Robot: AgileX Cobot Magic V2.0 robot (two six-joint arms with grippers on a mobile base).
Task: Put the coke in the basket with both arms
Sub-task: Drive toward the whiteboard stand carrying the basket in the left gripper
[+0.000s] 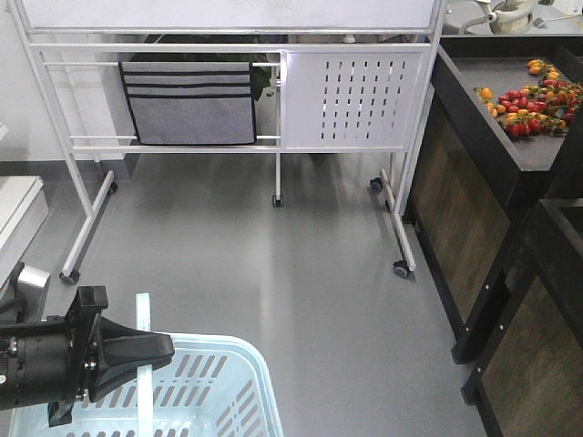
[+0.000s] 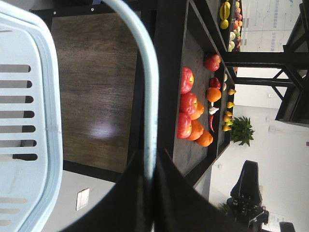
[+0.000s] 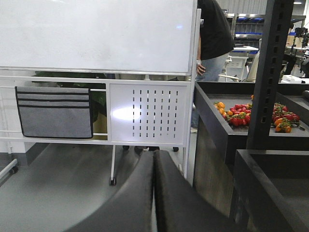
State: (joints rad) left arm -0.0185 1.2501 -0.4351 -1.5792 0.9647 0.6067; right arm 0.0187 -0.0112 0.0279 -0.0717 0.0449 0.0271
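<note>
Left gripper [image 1: 160, 350] is clamped on the flat swing handle [image 1: 143, 314] of the light-blue plastic shopping basket with slotted sides [image 1: 239, 344]. The left wrist view shows both black fingers [image 2: 130, 193] pinched tight on that pale strip. The basket sits at the lower left of the front view, over the grey floor [image 1: 301, 273], near the white wheeled whiteboard stand [image 1: 355, 96]. Right gripper [image 3: 153, 162] has its fingers pressed together on nothing, pointing toward the stand and a dark wooden display of little red and orange tomatoes [image 3: 241, 116].
</note>
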